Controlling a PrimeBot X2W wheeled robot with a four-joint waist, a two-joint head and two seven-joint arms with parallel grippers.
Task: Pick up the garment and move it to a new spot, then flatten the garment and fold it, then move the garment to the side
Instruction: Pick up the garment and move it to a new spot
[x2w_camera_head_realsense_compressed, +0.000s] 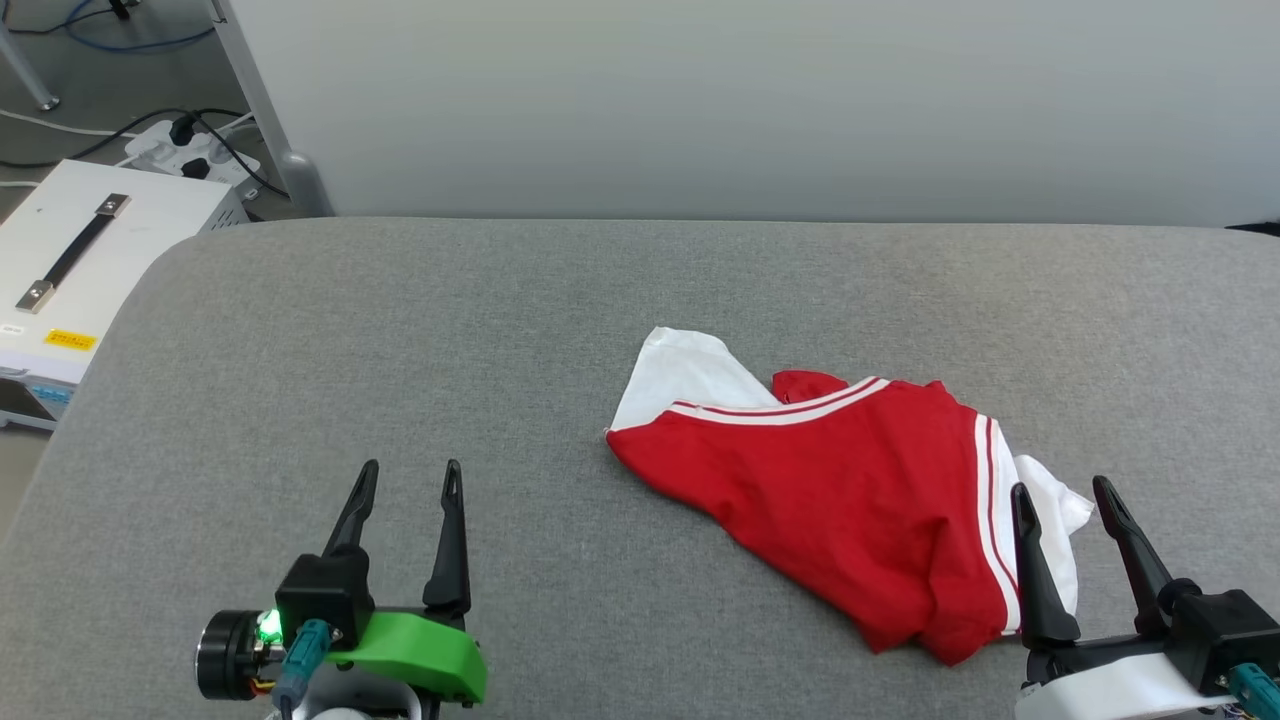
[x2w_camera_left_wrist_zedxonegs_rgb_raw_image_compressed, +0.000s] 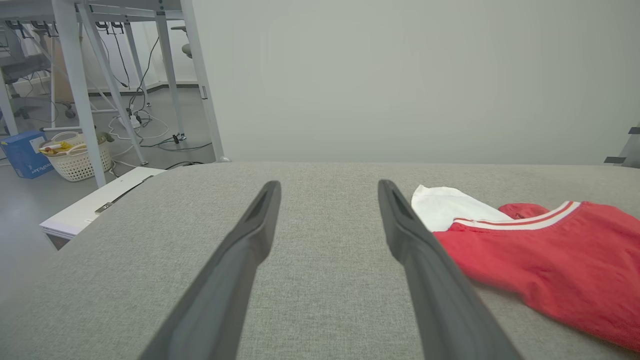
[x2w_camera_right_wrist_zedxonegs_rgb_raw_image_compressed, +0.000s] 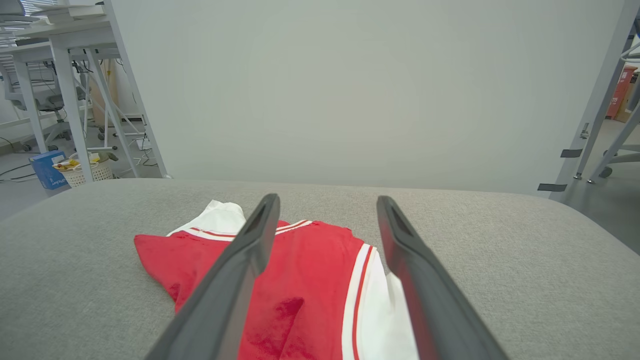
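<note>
Two-arm status: fingers spread wide on both sides, nothing held.
Floor, far left: white box (x2w_camera_head_realsense_compressed: 130, 270) with a black strap handle, beside the table edge; power strip (x2w_camera_head_realsense_compressed: 190, 150) with cables behind it.
Left gripper (x2w_camera_head_realsense_compressed: 411, 467): lower left of the head view, over bare fabric, fingers wide apart and pointing away from the robot; well apart from the shirt.
Left wrist view: between the fingers there is grey cloth and nothing else (the shirt lies off to the right of the right-hand finger).
Table (x2w_camera_head_realsense_compressed: 400, 330): grey padded top with rounded corners, plain pale wall behind.
Garment (x2w_camera_head_realsense_compressed: 840, 490): right of centre on the table, lying crumpled, not flat; red body, one white sleeve sticking out at its far-left corner, a second white sleeve at its right edge, red-and-white striped trim along both.
Right gripper (x2w_camera_head_realsense_compressed: 1060, 486): lower right, fingers wide apart, at the shirt's right end; its left finger crosses the white sleeve in the head view (cannot tell whether it touches the cloth).
Right wrist view: red cloth and white sleeve lie between the two fingers.
</note>
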